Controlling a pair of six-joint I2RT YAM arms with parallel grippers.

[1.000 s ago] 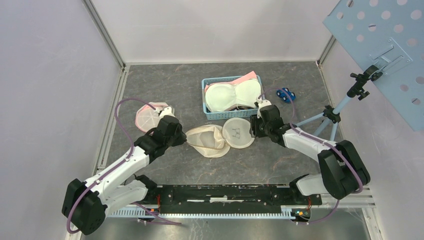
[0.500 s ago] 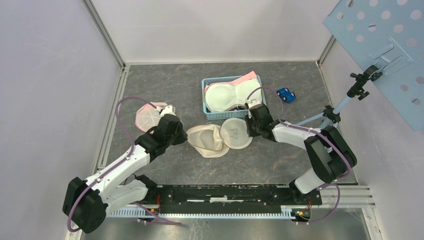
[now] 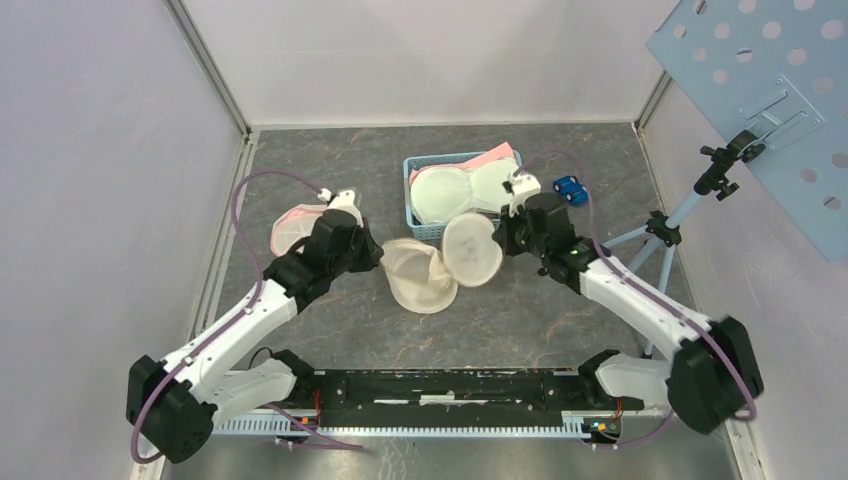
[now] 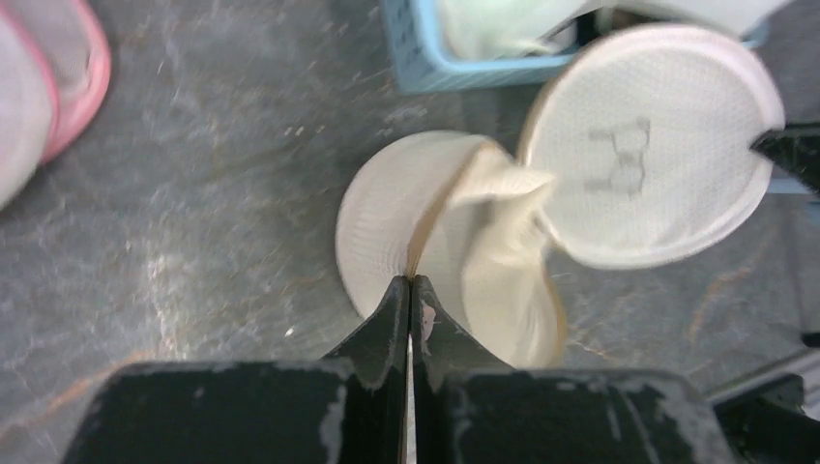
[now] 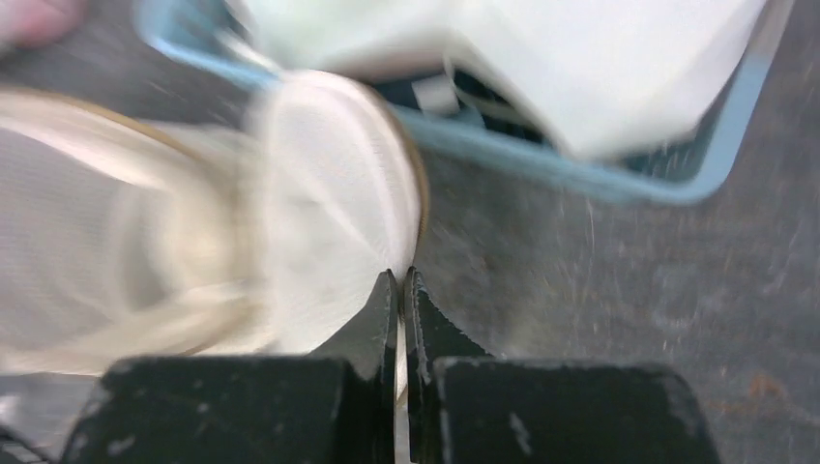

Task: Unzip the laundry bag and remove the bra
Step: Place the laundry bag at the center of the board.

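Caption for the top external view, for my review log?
Left gripper and right gripper shut on opposite edges of the cream mesh laundry bag, spread open beside the blue basket.

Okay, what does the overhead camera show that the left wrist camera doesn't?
Only overhead: the blue toy car, the tripod and the arms' full length. Only the left wrist: the left fingers shut on the laundry bag rim. Both: that beige bag, the blue basket and the pink-edged bag.
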